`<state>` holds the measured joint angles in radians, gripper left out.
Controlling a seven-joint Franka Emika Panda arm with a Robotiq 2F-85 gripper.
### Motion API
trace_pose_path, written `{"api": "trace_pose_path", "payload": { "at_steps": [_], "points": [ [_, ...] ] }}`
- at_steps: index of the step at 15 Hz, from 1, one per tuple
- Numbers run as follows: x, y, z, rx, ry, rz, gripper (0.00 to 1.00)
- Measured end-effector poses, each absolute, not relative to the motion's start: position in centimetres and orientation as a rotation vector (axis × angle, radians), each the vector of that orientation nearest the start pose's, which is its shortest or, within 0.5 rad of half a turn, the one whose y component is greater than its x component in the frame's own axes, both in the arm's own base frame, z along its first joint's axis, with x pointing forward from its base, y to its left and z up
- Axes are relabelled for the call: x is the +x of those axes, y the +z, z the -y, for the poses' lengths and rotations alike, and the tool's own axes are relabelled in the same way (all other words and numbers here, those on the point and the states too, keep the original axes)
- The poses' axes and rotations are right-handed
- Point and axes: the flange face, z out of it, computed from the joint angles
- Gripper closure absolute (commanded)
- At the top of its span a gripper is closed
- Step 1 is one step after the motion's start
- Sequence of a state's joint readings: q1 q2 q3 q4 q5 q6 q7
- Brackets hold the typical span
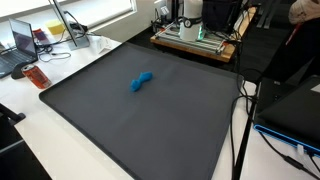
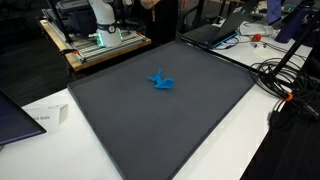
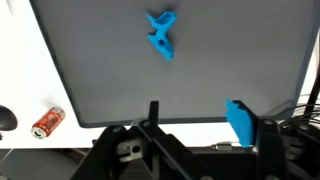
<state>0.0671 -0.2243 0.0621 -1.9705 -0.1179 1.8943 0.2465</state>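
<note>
Blue object [image 1: 143, 82] lies by itself near the middle of the dark mat [image 1: 120, 130], well apart from all four edges. Both exterior views show it flat on the surface with nothing touching it. From the wrist view it is a knobbly, forked shape, with small arms sticking out at angles. The claw [image 3: 196, 105] hangs high and far out, over the mat's edge farthest from the robot. Its fingers are spread with nothing between them, so it is open, empty and well apart from the object.

Now, where could this go sour? By the look of it, that forked shape gives the fingers no flat sides. A close across the wrong pair of arms would likely twist it or squirt it out sideways over the mat. It looks light too, so one finger landing first could shove it along rather than trap it. Coming down too deep is the other worry: the fingertips would dig into the mat and drag it.

Off the mat, a red can [image 3: 47, 122] lies on the white table [image 1: 30, 130] just beside a corner, and a wide swing on that side could send it rolling. Cables [image 2: 285, 85] trail over the table past another edge of the mat, where a low sweep could snag them.
</note>
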Motion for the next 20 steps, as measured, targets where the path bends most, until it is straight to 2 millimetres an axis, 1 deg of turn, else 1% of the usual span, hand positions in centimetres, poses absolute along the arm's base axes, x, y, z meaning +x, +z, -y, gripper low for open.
{"api": "trace_pose_path", "payload": {
  "at_steps": [6, 9, 12, 16, 20],
  "points": [
    [51.3, 57.0, -6.2, -3.242, -0.181, -0.111, 0.00],
    [52.1, 55.6, -6.3, -3.249, -0.129, -0.106, 0.00],
    [53.1, 53.2, -6.5, -3.255, -0.062, -0.101, 0.00],
    [54.8, 49.2, -6.8, -3.261, 0.015, -0.121, 0.00],
    [56.7, 45.0, -6.9, -3.275, 0.027, -0.189, 0.00]
  ]
}}
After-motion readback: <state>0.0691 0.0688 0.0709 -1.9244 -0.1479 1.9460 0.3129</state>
